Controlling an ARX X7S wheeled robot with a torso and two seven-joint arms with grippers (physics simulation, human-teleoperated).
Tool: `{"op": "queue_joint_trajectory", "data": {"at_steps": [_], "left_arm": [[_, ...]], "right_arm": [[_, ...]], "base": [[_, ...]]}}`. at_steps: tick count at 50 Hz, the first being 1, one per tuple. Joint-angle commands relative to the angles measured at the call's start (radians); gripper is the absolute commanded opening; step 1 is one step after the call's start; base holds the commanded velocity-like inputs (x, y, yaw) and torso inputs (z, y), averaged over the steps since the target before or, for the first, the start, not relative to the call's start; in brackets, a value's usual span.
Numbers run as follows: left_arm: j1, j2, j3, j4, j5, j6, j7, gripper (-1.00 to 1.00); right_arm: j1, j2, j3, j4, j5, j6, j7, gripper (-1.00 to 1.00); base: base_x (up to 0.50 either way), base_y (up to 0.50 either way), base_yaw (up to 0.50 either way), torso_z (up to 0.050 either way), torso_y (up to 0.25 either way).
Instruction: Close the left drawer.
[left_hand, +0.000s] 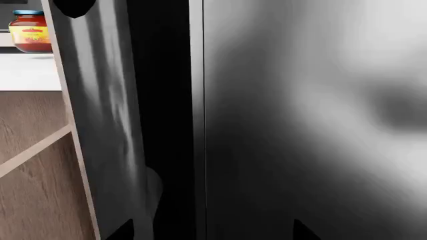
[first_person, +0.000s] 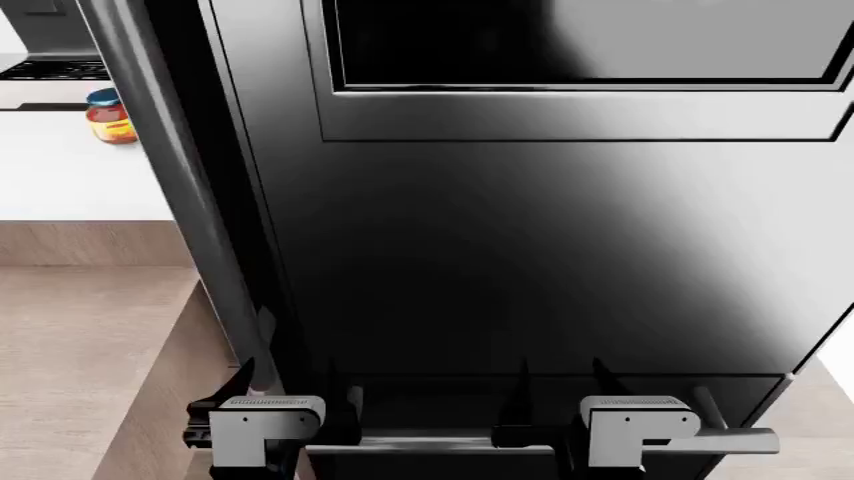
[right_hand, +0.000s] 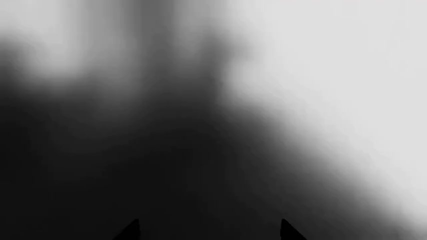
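**Left drawer not clearly in view; both tools released**
You cannot pick out the left drawer for sure: only wood panels (first_person: 74, 360) show, at far left beside the appliance (first_person: 534, 280) edge. The left tool (left_hand: 210, 232) and right tool (right_hand: 208, 231) hang spread close against its dark front; a jar (first_person: 110, 116) stands on the surface (first_person: 67, 180).

We see both arms low and forward, side by side. Left hand (first_person: 304, 400) and right hand (first_person: 558, 385) point ahead with dark fingertips (right_hand: 131, 231) spread apart, nothing between them. Wrist housings sit level.
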Motion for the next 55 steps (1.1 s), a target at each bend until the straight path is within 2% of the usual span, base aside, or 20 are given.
{"op": "queue_joint_trajectory", "data": {"at_steps": [1,9,24,31,39,55], "left_arm": [[-0.004,-0.015,0.016,-0.005,-0.02,0.002,-0.02,1.0],[-0.01,-0.038,0.043,-0.032,-0.026,0.031,-0.077,1.0],[0.014,-0.068,0.067,-0.018,-0.063,0.042,-0.105,1.0],[0.119,-0.102,0.054,0.084,-0.063,0.062,-0.125,1.0],[0.207,-0.131,0.058,0.148,-0.072,0.075,-0.125,1.0],[0.216,-0.147,0.073,0.153,-0.076,0.098,-0.137,1.0]], "right_arm": [[0.003,0.017,-0.024,0.005,0.006,-0.003,0.02,1.0],[0.005,0.04,-0.055,0.009,0.029,-0.005,0.051,1.0],[-0.027,0.063,-0.081,-0.021,0.051,-0.018,0.094,1.0],[-0.175,0.082,-0.097,-0.162,0.041,-0.027,0.122,1.0],[-0.228,0.091,-0.103,-0.199,0.031,-0.053,0.153,1.0],[-0.234,0.109,-0.127,-0.208,0.021,-0.049,0.183,1.0]], "base": [[0.0,0.0,0.0,0.0,0.0],[0.0,0.0,0.0,0.0,0.0],[0.0,0.0,0.0,0.0,0.0],[0.0,0.0,0.0,0.0,0.0],[0.0,0.0,0.0,0.0,0.0],[-0.49,0.0,0.0,0.0,0.0]]}}
